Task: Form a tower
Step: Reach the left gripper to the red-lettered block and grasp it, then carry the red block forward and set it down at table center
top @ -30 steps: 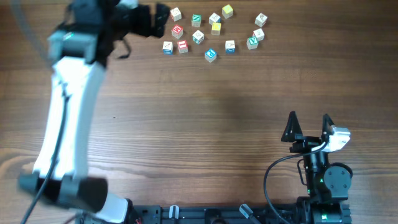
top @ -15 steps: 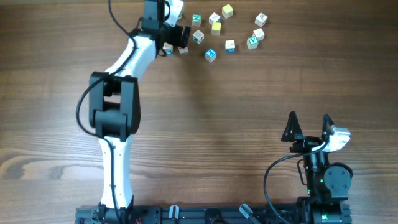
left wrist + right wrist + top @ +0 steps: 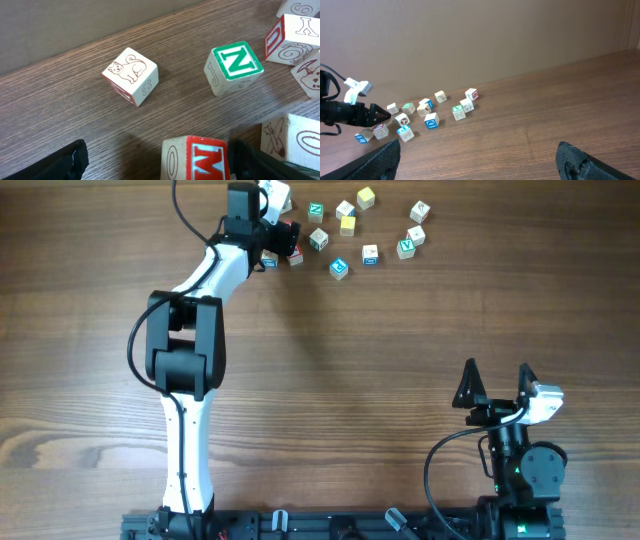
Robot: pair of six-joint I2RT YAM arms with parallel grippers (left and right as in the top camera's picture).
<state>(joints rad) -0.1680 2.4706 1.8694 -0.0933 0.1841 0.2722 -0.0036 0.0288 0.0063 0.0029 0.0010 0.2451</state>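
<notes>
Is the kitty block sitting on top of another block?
No, the kitty block sits by itself on the wooden table, apart from the green N block.

A red M cube (image 3: 200,160) sits between the left gripper's (image 3: 157,159) wide-spread jaws (much nearer one finger (image 3: 250,162) than the other). Ahead of the gripper lie a cat cube (image 3: 131,75) and a green N cube (image 3: 234,67), apart.
</notes>
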